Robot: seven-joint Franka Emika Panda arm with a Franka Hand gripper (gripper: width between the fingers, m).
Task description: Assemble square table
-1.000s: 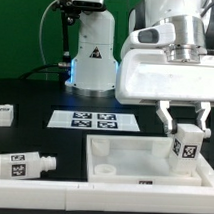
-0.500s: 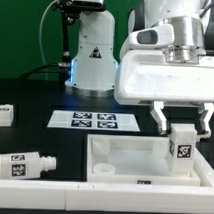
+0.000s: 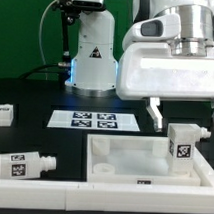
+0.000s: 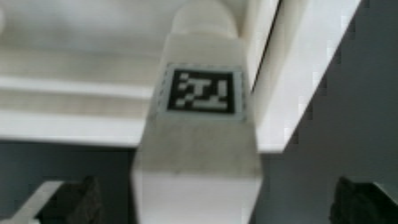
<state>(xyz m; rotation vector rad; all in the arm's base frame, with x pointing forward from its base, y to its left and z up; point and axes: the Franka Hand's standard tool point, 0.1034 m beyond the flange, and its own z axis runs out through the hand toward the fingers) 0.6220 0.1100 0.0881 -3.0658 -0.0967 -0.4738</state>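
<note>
1. Nearest the camera ran the long white wall [image 3: 52, 201]. Just behind it, on the exterior view's left, the lying leg [image 3: 23, 164] rested on its side.
2. Next came the square table top [image 3: 124, 143]. It was a white tray with a raised rim, and it lay flat on the black table [image 3: 34, 132].
3. The standing leg [image 3: 184, 146] stood upright in the tray's corner on the exterior view's right, with its tag facing the camera.
4. The gripper [image 3: 182, 124] hung over that leg with its jaws wide apart. There was 1 of its fingers [image 3: 156, 117] on each side of the leg's top, and neither seemed to touch it. In the wrist view, the standing leg [image 4: 199, 120] sat between 2 dark fingers [image 4: 68, 200], with a gap on both sides.
5. Farther back lay the marker board [image 3: 95, 121]. A small white part [image 3: 4, 113] sat well apart on the exterior view's left.
6. The step looked like fitting this leg into the top. The leg stood alone, but the step was not done yet. I could not tell how tight the leg was.
7. The next move was to turn the open gripper back and grip the same leg again. Later, the lying leg would need a firm grab across its body.
</note>
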